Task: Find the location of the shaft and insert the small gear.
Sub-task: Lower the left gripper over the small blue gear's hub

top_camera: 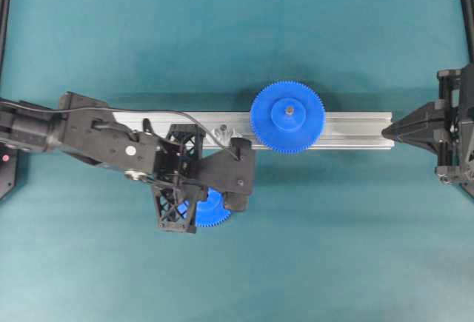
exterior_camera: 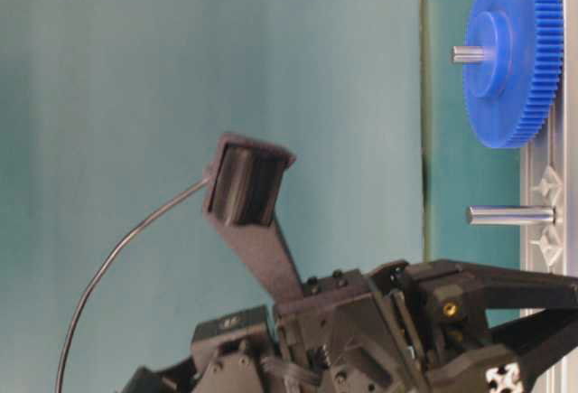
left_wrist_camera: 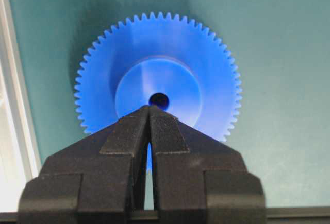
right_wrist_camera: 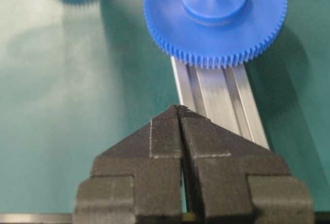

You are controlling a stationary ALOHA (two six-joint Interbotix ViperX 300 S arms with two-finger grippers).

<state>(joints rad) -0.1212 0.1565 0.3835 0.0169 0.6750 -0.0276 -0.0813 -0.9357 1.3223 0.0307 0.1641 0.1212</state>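
The small gear [left_wrist_camera: 160,74] lies flat on the teal mat, its hub and centre hole facing up. In the overhead view the left arm hides most of the small gear [top_camera: 216,211]. My left gripper [left_wrist_camera: 149,108] hangs just above it, shut and empty, tips near the centre hole. From overhead the left gripper [top_camera: 191,192] sits just in front of the rail. The shaft [exterior_camera: 510,215] stands bare on the rail, its shiny base pieces [top_camera: 221,132] beside the left wrist. My right gripper [right_wrist_camera: 179,108] is shut and empty at the rail's right end [top_camera: 385,131].
A wider blue gear [top_camera: 287,117] sits on its own pin on the long aluminium rail [top_camera: 348,129], right of the bare shaft. It also shows as the wider gear [right_wrist_camera: 216,18] ahead of the right gripper. A black cable [top_camera: 189,118] loops over the left wrist.
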